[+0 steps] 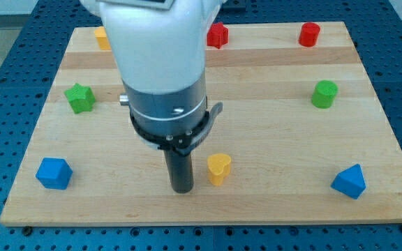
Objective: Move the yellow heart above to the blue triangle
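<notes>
pale wood board (271,132), smooth matt; glossy white arm casing (159,42); matt dark rod (181,171).

No readable text, labels, numbers or signs anywhere.

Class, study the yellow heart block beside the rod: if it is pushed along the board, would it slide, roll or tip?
The yellow heart probably slides rather than rolls: it stands on a flat base on the smooth wooden board. It looks squat, so tipping seems unlikely. Its lobed sides may let it twist off my tip, which stands just to its left in the view.
</notes>
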Motion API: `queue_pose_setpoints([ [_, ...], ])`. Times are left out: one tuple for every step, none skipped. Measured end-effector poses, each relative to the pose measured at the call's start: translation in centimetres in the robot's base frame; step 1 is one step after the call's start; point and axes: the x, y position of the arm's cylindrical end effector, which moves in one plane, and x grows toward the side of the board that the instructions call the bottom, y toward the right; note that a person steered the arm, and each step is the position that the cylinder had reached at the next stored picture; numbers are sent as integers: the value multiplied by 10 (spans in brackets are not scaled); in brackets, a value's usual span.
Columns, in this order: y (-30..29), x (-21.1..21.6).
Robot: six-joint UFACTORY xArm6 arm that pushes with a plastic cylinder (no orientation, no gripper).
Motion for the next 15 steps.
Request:
queue_pose_setpoints([
  [15,-8],
  [34,-8],
  [54,-8],
  [73,-8],
  [82,-16],
  [81,-32],
  [83,-33],
  [99,-33],
  [123,-33],
  [145,-33],
  [163,-33],
  [180,-33],
  [185,-34],
  [192,-34],
  [198,-34],
])
